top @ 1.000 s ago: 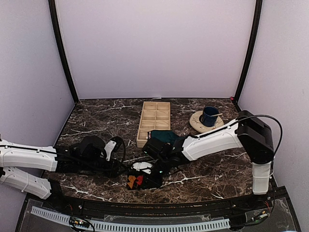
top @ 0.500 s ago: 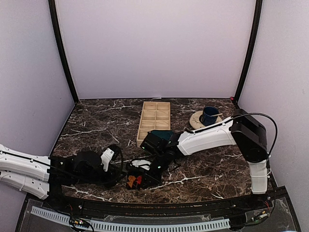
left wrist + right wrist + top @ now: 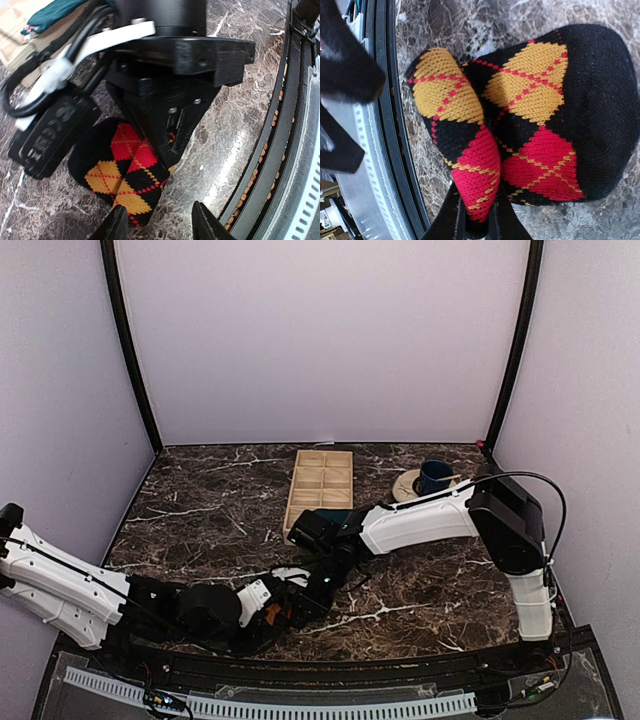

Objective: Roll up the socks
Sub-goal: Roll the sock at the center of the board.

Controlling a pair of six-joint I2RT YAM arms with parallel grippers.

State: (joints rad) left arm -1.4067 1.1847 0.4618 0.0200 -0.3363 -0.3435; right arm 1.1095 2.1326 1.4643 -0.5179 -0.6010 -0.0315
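The right hand is pinched shut on a fold of the argyle sock, which lies at 6 o'clock on the surface. The left hand is open at the sock's edge and grips nothing. The teal sock lies at the 6 o'clock end of the tray.

So the left arm did most of the moving. It went from lying stretched across the left side of the table to swinging down toward the near edge, with its back end tipped up higher. That took the left gripper from just behind and slightly left of the argyle sock right up to it, jaws parted at the sock's end. The right arm slid a bit left, but the right gripper stayed where it was, so the pinched sock didn't shift. That arm also ended up covering more of the teal sock.
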